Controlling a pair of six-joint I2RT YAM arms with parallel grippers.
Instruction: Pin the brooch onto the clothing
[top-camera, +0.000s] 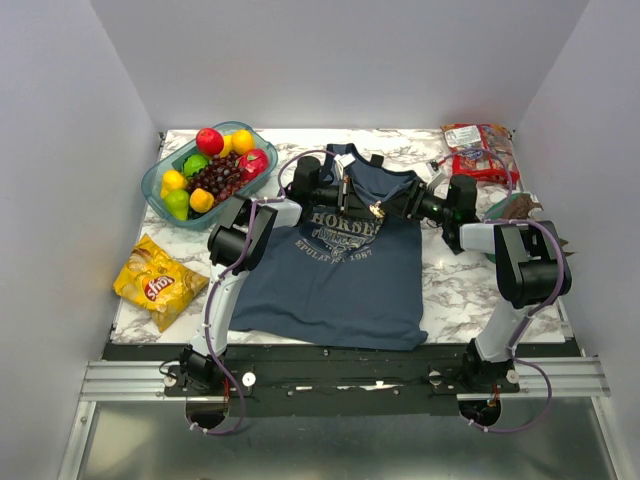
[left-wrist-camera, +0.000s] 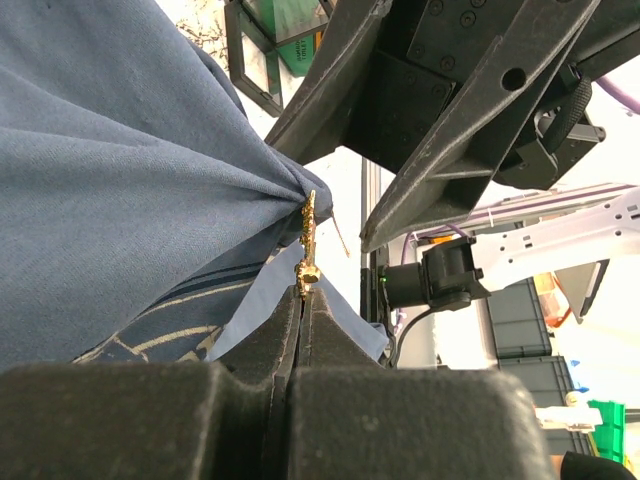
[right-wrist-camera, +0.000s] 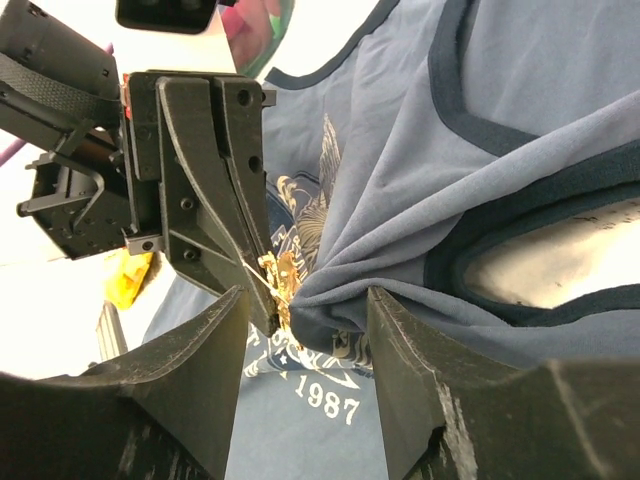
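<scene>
Gold, stiff and likely slippery, the brooch (left-wrist-camera: 306, 245) is pinched by its end in your left end effector (left-wrist-camera: 303, 300), against a limp fold of shirt (left-wrist-camera: 130, 180) that your spread right end effector (right-wrist-camera: 308, 300) straddles.

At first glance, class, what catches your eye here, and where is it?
Mid-table, the left gripper pinches a tiny gold brooch against bunched fabric of the blue tank top, while the right gripper straddles that bunch, open. At the far left, a basket of bright fruit; nearer, a yellow crisp bag.
</scene>
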